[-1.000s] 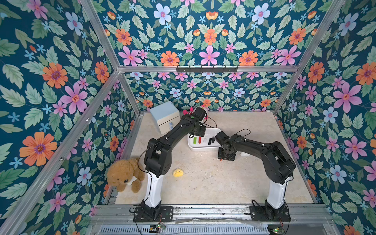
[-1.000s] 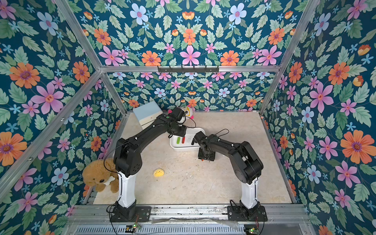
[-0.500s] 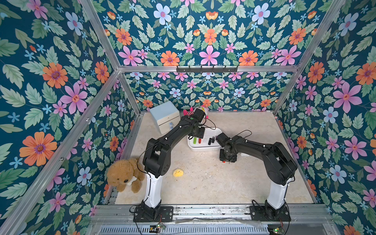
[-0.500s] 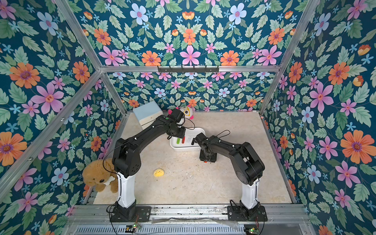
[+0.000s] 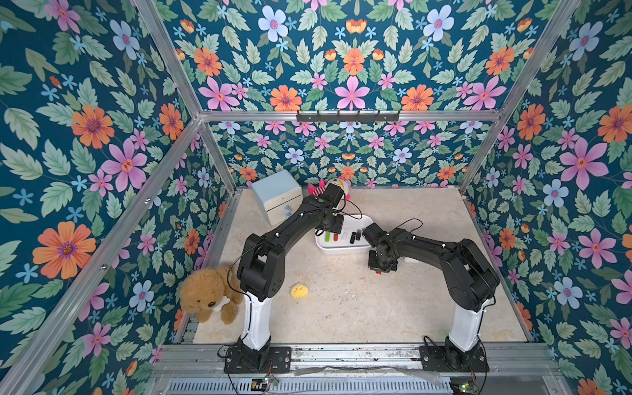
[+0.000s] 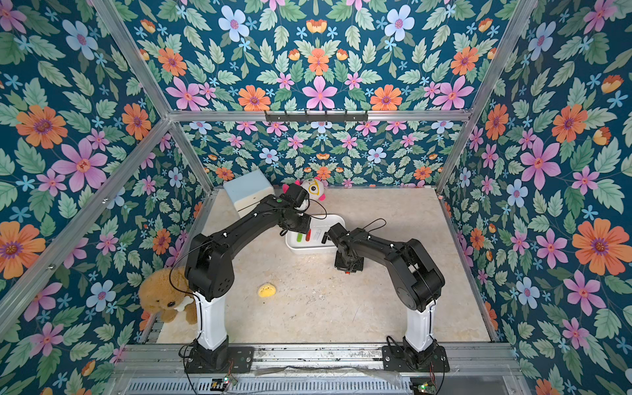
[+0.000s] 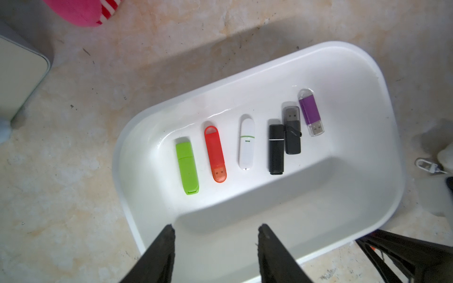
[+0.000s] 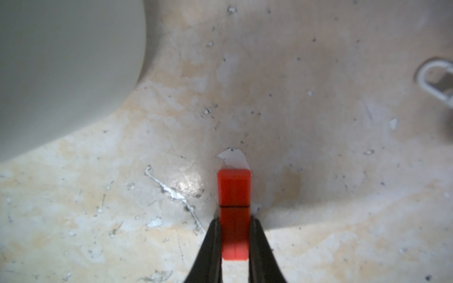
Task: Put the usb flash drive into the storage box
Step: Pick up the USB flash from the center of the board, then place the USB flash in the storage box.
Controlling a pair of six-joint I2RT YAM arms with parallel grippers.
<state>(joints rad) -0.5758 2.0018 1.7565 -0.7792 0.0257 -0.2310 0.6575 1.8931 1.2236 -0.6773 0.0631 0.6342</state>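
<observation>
The storage box [image 5: 342,247] is a shallow white tub at mid-table, seen in both top views [image 6: 309,249]. Several flash drives lie in a row inside it, among them a green [image 7: 187,169], an orange-red [image 7: 215,153], a white [image 7: 246,143] and a purple one [image 7: 310,112]. My left gripper [image 7: 217,229] hangs open over the box's near wall, holding nothing. Just right of the box, low at the tabletop, my right gripper [image 8: 234,220] is shut on a red usb flash drive [image 8: 234,191]. The drive's end pokes out below the jaws in a top view [image 5: 378,272].
A pale blue-topped cabinet [image 5: 277,195] and a pink-and-white plush toy [image 5: 338,186] stand at the back. A brown teddy bear [image 5: 208,295] and a small yellow plush [image 5: 299,290] lie at the front left. A white clip [image 8: 436,80] rests near the right gripper.
My right gripper's jaws have closed onto the red flash drive. The left arm has stayed about where it was, its jaws unchanged.
</observation>
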